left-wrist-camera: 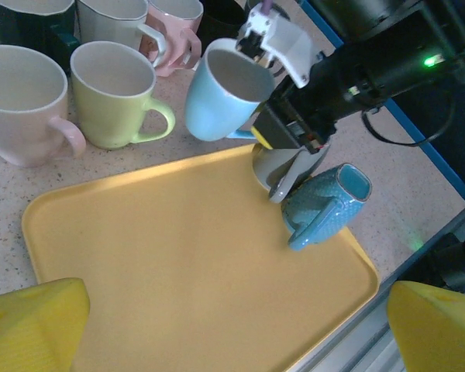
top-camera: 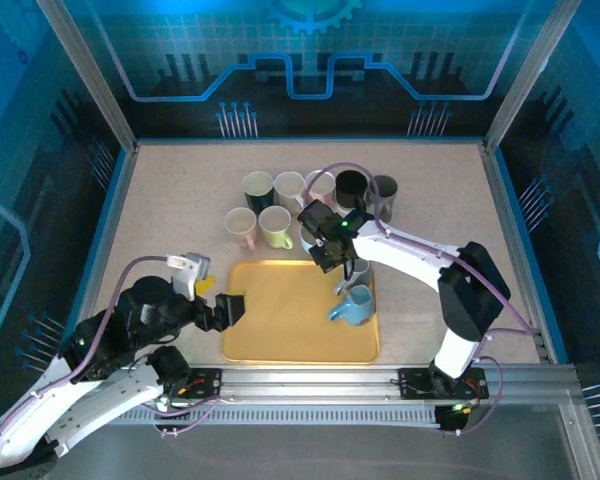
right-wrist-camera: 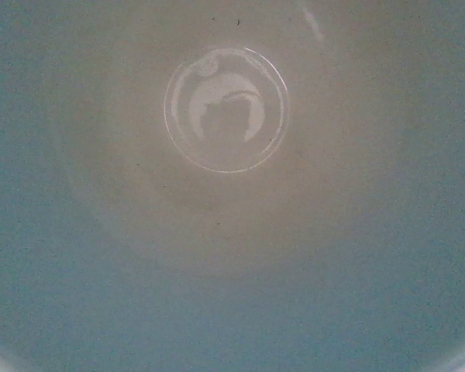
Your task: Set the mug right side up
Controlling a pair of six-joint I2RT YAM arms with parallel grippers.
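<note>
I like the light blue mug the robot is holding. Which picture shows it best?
The left wrist view: you see the light blue mug, its side, rim and opening, gripped by the right gripper. The right wrist view looks into its pale inside. In the top view the gripper hides most of it.

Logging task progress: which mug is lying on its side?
The textured teal mug on the yellow tray, its mouth facing sideways. The light blue mug is held aloft; the mugs beyond the tray stand mouth up.
</note>
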